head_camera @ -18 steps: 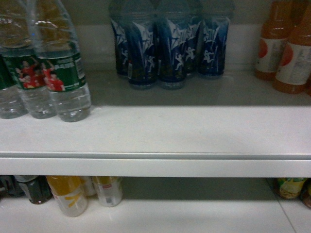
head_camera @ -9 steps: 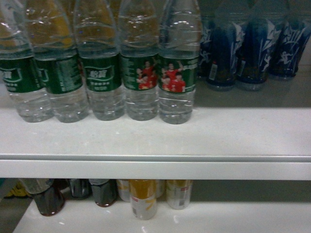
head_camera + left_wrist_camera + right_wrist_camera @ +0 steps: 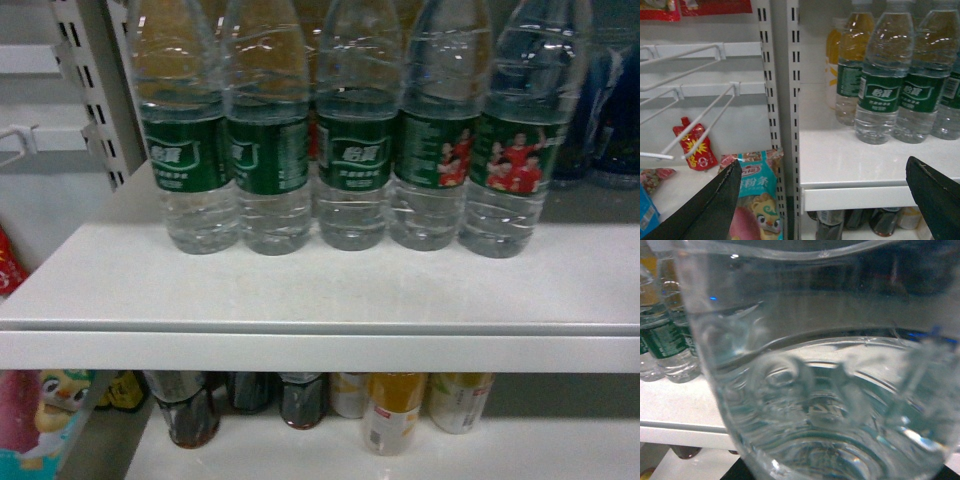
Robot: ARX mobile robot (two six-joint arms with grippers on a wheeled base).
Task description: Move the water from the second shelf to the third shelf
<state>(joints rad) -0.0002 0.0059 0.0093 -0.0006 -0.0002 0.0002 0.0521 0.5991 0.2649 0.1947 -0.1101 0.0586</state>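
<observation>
Water first: you've got a row of water bottles [image 3: 345,150] standing upright along the far part of the white shelf [image 3: 320,290], five across in the head view, green labels facing out. The two on the right show the red-shirt picture.

Neither arm shows up in the head view, so the wrist cameras are all you have.

- **Right wrist:** the picture is almost entirely one water bottle [image 3: 815,390], clear and ribbed, pressed right up against the lens. That looks to me like the one being carried, or about to be. I can't tell whether the right gripper is closed on it, though, because the bottle hides all but the tips of the fingers. Its long axis is hard to call too. The rounded end sits low in the picture, so my guess is roughly upright. A couple of bottles from the row peek in at the far left of that view.
- **Left wrist:** the left gripper [image 3: 824,165] is spread wide with nothing between its fingers. It hangs near the shelf's front edge by the slotted upright [image 3: 794,100], and the row is far and to its right, well apart.

So the right arm is clearly the nearer one, and the move turns on that bottle sitting directly in front of it. I'd keep it vertical when it goes to the other shelf.

The level below holds dark cola bottles [image 3: 185,410] and a yellow drink [image 3: 390,410], with bare white space to their right. I can't say from these views whether that's your target shelf.
</observation>
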